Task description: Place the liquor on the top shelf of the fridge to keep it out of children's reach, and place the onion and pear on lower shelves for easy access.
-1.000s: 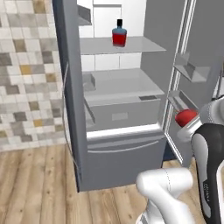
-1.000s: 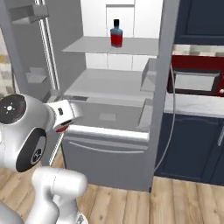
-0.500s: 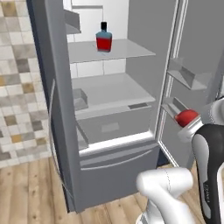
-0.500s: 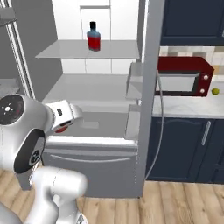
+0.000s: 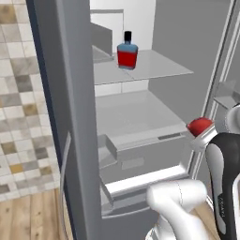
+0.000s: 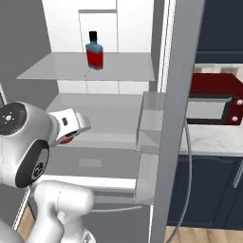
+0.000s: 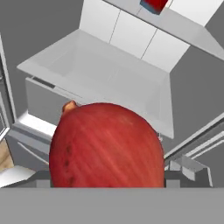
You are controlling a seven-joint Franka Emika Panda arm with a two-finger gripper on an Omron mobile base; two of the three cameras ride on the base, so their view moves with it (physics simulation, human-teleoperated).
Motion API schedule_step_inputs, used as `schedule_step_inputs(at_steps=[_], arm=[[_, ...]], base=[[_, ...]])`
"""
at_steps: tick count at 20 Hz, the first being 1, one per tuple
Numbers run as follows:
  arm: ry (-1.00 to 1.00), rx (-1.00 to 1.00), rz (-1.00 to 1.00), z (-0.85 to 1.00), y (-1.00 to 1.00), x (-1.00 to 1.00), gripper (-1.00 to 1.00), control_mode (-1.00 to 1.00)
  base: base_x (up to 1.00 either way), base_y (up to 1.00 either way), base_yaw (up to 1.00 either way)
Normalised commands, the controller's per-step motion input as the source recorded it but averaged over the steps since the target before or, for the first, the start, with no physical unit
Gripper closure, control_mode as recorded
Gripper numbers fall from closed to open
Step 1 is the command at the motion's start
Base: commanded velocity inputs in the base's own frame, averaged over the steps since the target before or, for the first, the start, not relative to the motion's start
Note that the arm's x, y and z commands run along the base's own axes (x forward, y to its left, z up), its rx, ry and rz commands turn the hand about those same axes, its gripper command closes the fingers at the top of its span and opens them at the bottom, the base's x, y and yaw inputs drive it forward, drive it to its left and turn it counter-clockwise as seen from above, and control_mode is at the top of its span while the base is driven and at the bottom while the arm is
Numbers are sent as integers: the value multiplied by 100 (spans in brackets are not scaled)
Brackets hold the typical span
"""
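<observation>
Here the fridge [image 5: 70, 117] stands open, its grey door edge rising wide across the near left of the left base view. The liquor [image 5: 127, 52] stands upright on the top shelf [image 6: 123, 69], toward the back; its red label carries no writing that can be read. The gripper [image 6: 71, 135] hangs in front of the lower shelves [image 5: 140, 119], closed around the onion [image 7: 107, 146], which bulks large and red in the hand view and hides the fingertips. From the left the onion shows as a red ball just off the shelf's front right corner. The right base view adds a red microwave [image 6: 213, 102] on a pale counter [image 6: 213, 142] above dark navy cabinets [image 6: 209, 190], behind the right door's edge. The left base view shows a tiled wall [image 5: 18, 93].
</observation>
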Motion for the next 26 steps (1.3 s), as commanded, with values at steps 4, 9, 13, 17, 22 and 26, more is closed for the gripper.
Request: schedule_step_inputs(at_steps=[4, 9, 13, 17, 22, 26], arm=[[0, 0, 0, 0, 0, 0, 100, 100], [0, 0, 0, 0, 0, 0, 100, 100], [0, 0, 0, -38, 0, 37, 100, -100], [0, 0, 0, -60, 0, 54, 100, -100], [0, 0, 0, -60, 0, 60, 100, -100], [0, 0, 0, -57, 1, 60, 100, -100]], base=[[74, 0, 5], [55, 0, 4], [11, 0, 0], [0, 0, 0], [0, 0, 0], [0, 0, 0]])
